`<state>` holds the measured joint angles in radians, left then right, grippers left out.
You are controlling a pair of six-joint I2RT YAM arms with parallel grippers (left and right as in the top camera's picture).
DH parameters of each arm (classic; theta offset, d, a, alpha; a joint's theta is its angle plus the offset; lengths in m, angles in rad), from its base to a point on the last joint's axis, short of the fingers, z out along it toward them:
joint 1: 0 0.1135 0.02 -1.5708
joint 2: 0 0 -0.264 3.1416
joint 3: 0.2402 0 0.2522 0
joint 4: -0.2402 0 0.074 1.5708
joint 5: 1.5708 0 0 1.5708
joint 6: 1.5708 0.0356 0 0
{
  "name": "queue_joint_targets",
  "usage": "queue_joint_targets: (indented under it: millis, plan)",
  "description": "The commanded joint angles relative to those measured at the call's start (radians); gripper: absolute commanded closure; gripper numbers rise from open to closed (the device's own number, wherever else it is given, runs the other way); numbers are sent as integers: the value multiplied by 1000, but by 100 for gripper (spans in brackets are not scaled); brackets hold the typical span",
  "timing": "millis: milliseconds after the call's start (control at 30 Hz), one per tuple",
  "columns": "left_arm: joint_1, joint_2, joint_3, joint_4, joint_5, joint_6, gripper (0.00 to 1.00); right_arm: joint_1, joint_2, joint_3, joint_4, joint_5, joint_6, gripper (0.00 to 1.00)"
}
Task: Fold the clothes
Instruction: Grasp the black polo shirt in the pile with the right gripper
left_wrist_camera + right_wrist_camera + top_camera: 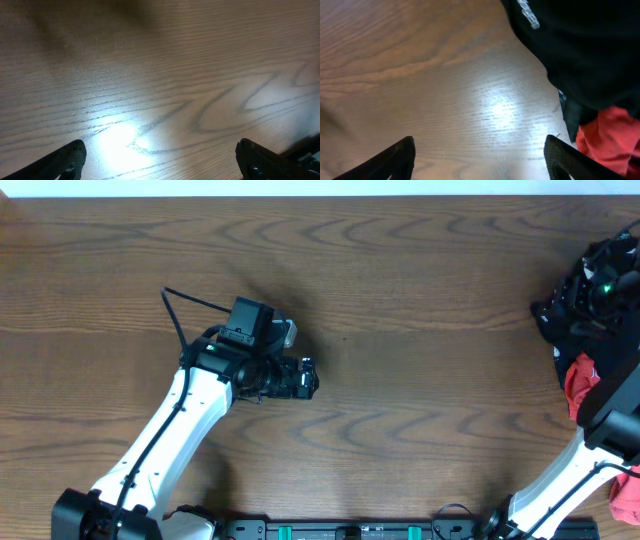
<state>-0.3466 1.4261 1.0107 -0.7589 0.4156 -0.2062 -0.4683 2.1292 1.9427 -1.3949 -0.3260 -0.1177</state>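
Where right arm (612, 412) overlaps, clothes (578, 380) partly hidden, cropped at edge.

You see bright, even light overhead. Both wrist views show a white glare patch on the table (117, 137), with soft, slightly blurred wood grain.

Overhead: fixed, high, straight down on bench (400, 300); most of work area in frame. Left wrist: close, low, oblique forward-down over bare wood, left claw (160, 152) tips at bottom corners. Right wrist: same close oblique look past right claw (479, 147); shares clothes (590, 50) pile with overhead's right edge.
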Motion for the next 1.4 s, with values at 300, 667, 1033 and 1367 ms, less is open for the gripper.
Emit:
queue_joint_targets:
  millis: [300,667,1033,1367]
  plan:
    - [-3,26,20,31,-8,6,3,52,43,64,28,184,35,12]
    - [-3,26,20,31,-8,6,3,-50,133,64,12,209,69,9]
    - [-3,26,20,34,-8,6,3,-169,134,64,8,180,110,12]
    - [-3,26,20,47,-8,6,3,-182,134,64,25,181,118,18]
